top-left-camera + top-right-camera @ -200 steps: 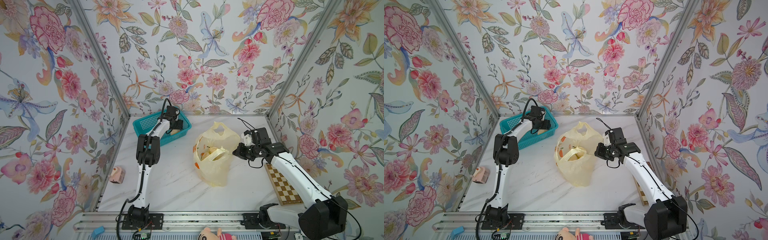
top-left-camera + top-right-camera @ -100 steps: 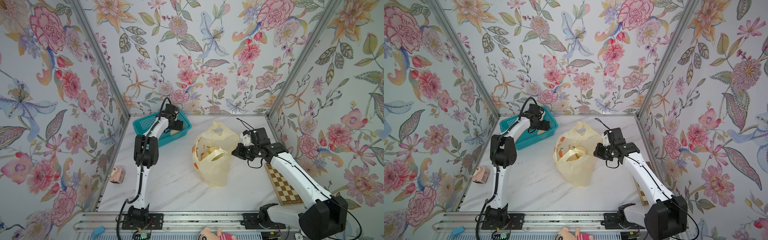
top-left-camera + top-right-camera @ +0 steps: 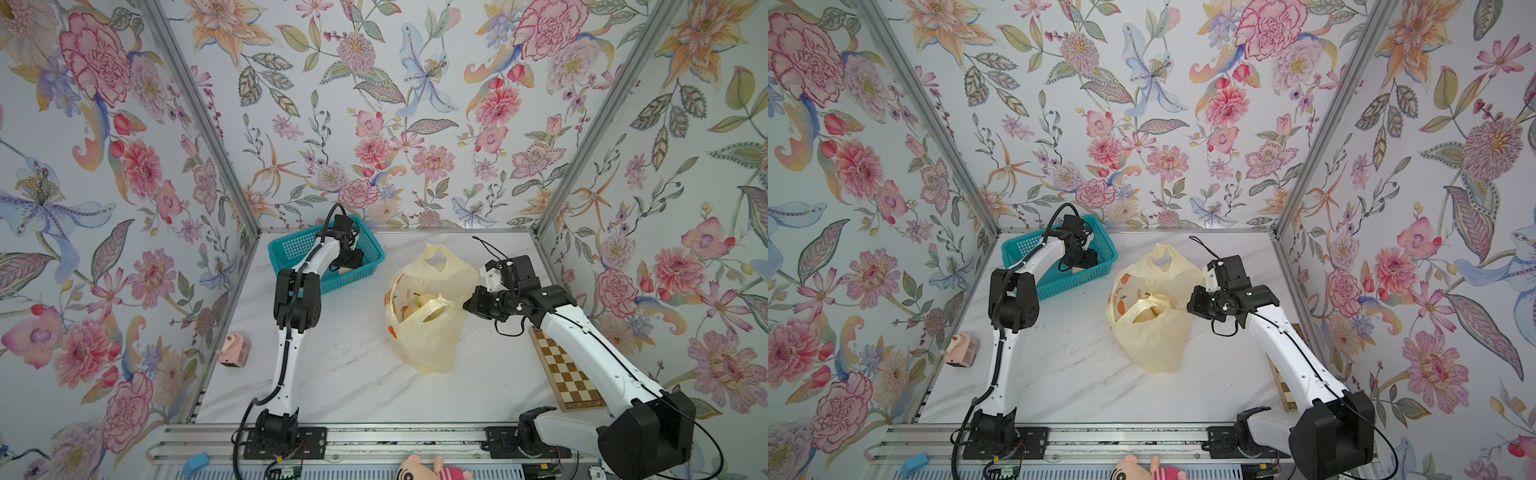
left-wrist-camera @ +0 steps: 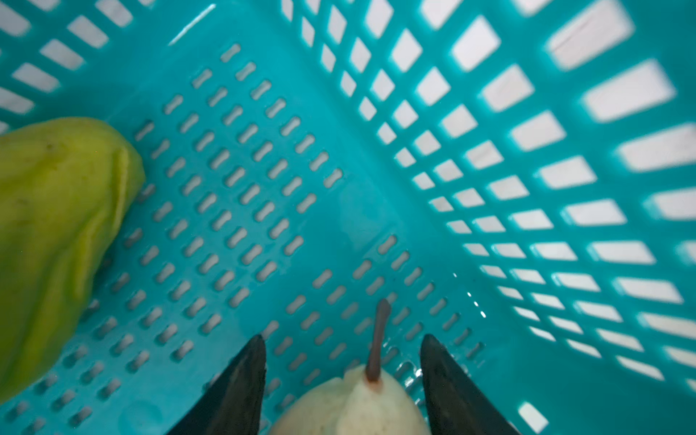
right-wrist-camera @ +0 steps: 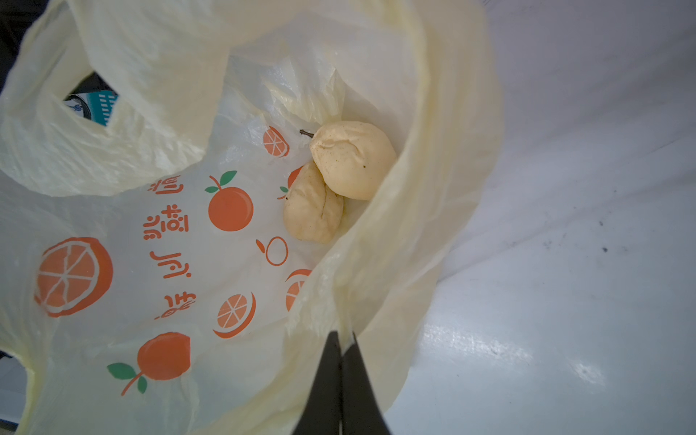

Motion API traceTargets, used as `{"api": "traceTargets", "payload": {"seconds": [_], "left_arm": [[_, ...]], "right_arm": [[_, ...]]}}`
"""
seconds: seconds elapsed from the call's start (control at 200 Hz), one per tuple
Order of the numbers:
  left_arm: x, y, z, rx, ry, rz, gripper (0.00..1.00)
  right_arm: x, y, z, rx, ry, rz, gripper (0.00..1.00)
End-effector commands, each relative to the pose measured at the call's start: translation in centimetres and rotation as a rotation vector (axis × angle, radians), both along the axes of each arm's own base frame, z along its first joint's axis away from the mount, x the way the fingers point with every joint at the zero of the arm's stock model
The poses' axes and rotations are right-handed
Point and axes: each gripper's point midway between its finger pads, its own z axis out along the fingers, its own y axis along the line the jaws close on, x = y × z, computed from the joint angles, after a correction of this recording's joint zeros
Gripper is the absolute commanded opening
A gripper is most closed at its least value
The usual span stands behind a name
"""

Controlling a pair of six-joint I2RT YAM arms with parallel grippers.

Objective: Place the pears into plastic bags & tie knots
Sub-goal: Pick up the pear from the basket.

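The pale-yellow plastic bag with orange fruit print stands open mid-table. Two cream pears lie inside it. My right gripper is shut on the bag's rim and holds the mouth open. My left gripper is down in the teal basket. Its fingers touch both flanks of a cream pear lying stem forward on the basket floor. A yellow-green pear lies beside it. No knots are in view; the handle loops hang loose.
A pink toy sits by the left wall. A chessboard lies along the right wall under my right arm. A plush doll and a blue block sit on the front rail.
My left gripper has sunk lower into the basket and its jaws have narrowed around the cream pear. The right arm has barely shifted and still holds the bag.
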Motion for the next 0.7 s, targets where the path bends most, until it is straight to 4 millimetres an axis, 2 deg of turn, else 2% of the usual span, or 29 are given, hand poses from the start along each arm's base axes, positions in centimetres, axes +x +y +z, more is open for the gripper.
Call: {"api": "traceTargets", "payload": {"seconds": [0.0, 0.145, 0.315, 0.495, 0.576, 0.696], "left_arm": [[0.2, 1.2, 3.0, 0.028, -0.055, 0.020, 0.56], [0.6, 1.8, 7.8, 0.024, -0.147, 0.042, 0.51], [0.0, 1.2, 15.0, -0.056, -0.275, 0.039, 0.50], [-2.9, -2.1, 23.2, -0.223, -0.429, -0.039, 0.48], [-5.0, -4.2, 26.6, -0.291, -0.497, -0.097, 0.48], [-8.5, -7.2, 30.3, -0.353, -0.567, -0.179, 0.48]], "right_arm": [[0.7, 0.2, 1.2, 0.008, -0.036, -0.011, 0.00], [0.7, 0.2, 1.5, 0.010, -0.043, -0.011, 0.00], [0.7, 0.3, 1.6, 0.009, -0.046, -0.008, 0.00], [0.9, 0.3, 1.9, 0.006, -0.058, -0.004, 0.00], [1.0, 0.3, 2.2, 0.009, -0.064, -0.004, 0.00], [0.9, 0.4, 2.8, 0.020, -0.075, 0.000, 0.00]]}}
